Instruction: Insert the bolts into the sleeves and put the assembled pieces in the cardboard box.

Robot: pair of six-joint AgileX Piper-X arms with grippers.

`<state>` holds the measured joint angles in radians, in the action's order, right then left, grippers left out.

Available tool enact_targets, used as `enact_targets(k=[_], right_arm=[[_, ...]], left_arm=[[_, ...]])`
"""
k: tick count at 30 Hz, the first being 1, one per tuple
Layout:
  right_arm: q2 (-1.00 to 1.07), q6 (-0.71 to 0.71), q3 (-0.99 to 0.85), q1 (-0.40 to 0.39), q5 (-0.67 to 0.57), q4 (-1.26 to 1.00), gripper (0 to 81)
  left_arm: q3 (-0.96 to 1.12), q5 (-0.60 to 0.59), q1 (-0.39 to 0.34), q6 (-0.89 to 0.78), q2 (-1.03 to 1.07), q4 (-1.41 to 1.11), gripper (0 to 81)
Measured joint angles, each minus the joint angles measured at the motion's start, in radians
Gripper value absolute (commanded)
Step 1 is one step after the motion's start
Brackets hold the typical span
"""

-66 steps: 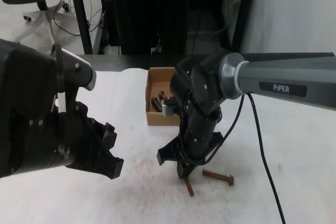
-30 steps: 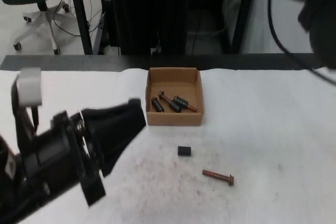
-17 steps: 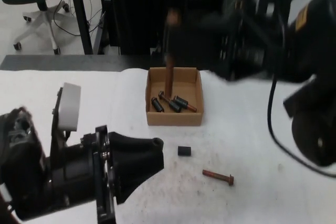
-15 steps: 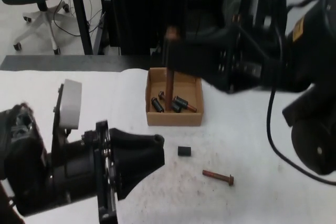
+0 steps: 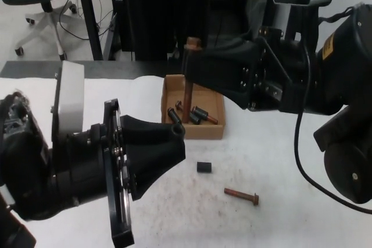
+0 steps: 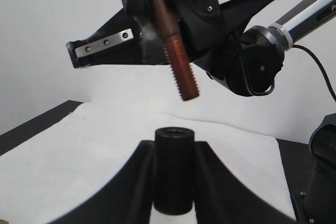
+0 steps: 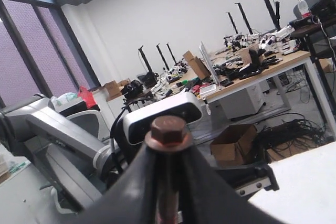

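My left gripper [image 5: 176, 130] is shut on a black sleeve [image 6: 174, 169], held upright with its bore facing up. My right gripper [image 5: 189, 65] is shut on a rusty bolt [image 5: 188, 81], head up and threaded end down. In the left wrist view the bolt [image 6: 169, 38] hangs tilted just above the sleeve, its tip a short gap from the opening. The bolt's hex head [image 7: 167, 133] sticks up above my right fingers. Behind them, the cardboard box [image 5: 192, 129] holds assembled pieces [image 5: 200, 114]. A second sleeve [image 5: 203, 167] and a loose bolt [image 5: 241, 195] lie on the white bench.
Both arms crowd the space in front of the box: the left arm's bulk [image 5: 58, 178] fills the near left, the right arm's [image 5: 325, 85] the right side. The bench's dark back edge [image 5: 35, 68] runs behind the box.
My right gripper picked the bolt up from the bench in front of the box and raised it above the sleeve. My left gripper rose and shifted right, bringing the sleeve under the bolt.
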<state>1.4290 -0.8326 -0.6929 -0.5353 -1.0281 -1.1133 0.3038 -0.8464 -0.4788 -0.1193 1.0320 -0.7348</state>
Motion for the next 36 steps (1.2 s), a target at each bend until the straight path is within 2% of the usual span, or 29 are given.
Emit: enact_targets(k=[10,21,27,36], right_arm=[[0.0,0.1,0.0,0.0,0.05,0.008,0.8],[0.0,0.143,0.0,-0.013,0.058,0.022,0.8],[0.0,0.175,0.0,-0.06,0.06,0.023,0.8],[0.0,0.176,0.0,-0.061,0.064,0.023,0.8]], left_arm=[[0.0,0.0,0.0,0.0,0.0,0.0,0.2],[0.0,0.007,0.0,0.0,0.0,0.0,0.2],[0.0,0.014,0.0,0.0,0.0,0.0,0.2],[0.0,0.014,0.0,-0.057,0.0,-0.051,0.2]])
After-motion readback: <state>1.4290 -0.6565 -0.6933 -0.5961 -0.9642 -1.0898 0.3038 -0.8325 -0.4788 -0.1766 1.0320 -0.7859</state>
